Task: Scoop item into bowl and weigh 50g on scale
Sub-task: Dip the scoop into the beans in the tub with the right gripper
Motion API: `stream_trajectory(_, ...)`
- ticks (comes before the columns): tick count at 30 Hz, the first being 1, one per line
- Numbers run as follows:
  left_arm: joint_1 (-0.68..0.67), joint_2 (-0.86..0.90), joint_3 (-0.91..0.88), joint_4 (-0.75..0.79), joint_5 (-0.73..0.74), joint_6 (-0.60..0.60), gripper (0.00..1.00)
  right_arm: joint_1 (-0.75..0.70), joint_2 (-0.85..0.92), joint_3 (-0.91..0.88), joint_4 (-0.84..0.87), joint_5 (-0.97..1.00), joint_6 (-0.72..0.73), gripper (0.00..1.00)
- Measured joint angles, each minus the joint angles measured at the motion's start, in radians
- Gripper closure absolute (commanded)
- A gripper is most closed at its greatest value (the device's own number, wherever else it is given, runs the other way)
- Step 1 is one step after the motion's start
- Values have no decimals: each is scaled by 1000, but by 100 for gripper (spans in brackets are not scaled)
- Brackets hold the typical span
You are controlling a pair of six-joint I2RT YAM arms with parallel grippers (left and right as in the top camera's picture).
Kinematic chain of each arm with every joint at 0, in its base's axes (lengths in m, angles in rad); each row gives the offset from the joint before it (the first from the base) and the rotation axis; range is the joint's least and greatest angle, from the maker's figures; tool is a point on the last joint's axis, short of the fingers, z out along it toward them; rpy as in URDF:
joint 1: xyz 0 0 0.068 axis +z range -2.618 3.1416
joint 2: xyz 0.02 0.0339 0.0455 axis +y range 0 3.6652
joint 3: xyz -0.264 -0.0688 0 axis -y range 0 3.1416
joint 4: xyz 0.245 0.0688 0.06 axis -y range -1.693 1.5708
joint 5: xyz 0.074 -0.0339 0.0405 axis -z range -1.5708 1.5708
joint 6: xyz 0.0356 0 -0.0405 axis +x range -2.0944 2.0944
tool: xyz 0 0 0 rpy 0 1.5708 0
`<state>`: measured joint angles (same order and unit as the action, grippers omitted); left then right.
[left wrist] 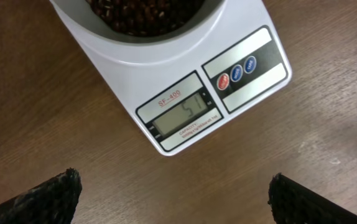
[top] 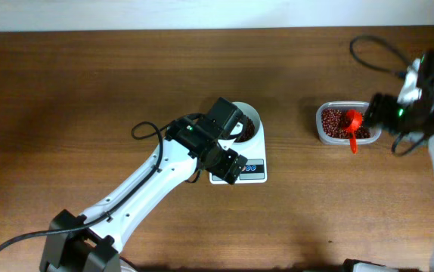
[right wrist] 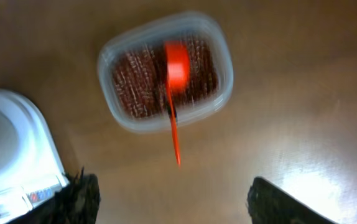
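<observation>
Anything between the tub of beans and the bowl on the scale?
The table between tub and bowl is bare. But the left arm hangs over the bowl's left part in the overhead view. Only the bowl's right side is exposed, so approaching from there looks safest.

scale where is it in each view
Overhead: the scale sits at centre, partly under the left arm.
Left wrist: the scale is upper middle, display and buttons facing the camera.
Right wrist: the scale is in the lower left corner, cut by the edge.
Shared landmark: the bowl on top of it.
</observation>
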<state>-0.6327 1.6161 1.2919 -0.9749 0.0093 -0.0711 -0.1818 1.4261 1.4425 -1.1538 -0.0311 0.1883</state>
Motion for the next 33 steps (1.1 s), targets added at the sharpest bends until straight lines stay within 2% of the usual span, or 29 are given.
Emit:
stream_trajectory(1, 0, 0, 0, 0, 0, 0, 1, 0, -26, -114, 79, -13, 16, 8)
stream_trajectory(3, 0, 0, 0, 0, 1, 0, 1, 0, -11, -290, 235, -53, 40, 44)
stream_trajectory(6, 0, 0, 0, 0, 0, 0, 1, 0, 27, -410, 337, -80, 51, 53)
stream_trajectory(10, 0, 0, 0, 0, 0, 0, 1, 0, 42, -436, 445, -99, 58, 87)
stream_trajectory(15, 0, 0, 0, 0, 0, 0, 1, 0, 42, -437, 431, -109, 66, 86)
stream_trajectory(17, 0, 0, 0, 0, 1, 0, 1, 0, 42, -437, 422, -110, 66, 76)
stream_trajectory(21, 0, 0, 0, 0, 0, 0, 1, 0, 42, -437, 425, -110, 66, 74)
stream_trajectory(26, 0, 0, 0, 0, 0, 0, 1, 0, 42, -456, 464, -110, 65, 86)
stream_trajectory(27, 0, 0, 0, 0, 0, 0, 1, 0, 42, -459, 467, -110, 66, 94)
stream_trajectory(28, 0, 0, 0, 0, 0, 0, 1, 0, 42, -459, 468, -109, 65, 96)
stream_trajectory(31, 0, 0, 0, 0, 0, 0, 1, 0, 42, -459, 470, -109, 43, 96)
stream_trajectory(33, 0, 0, 0, 0, 0, 0, 1, 0, 43, -426, 413, -105, 37, 96)
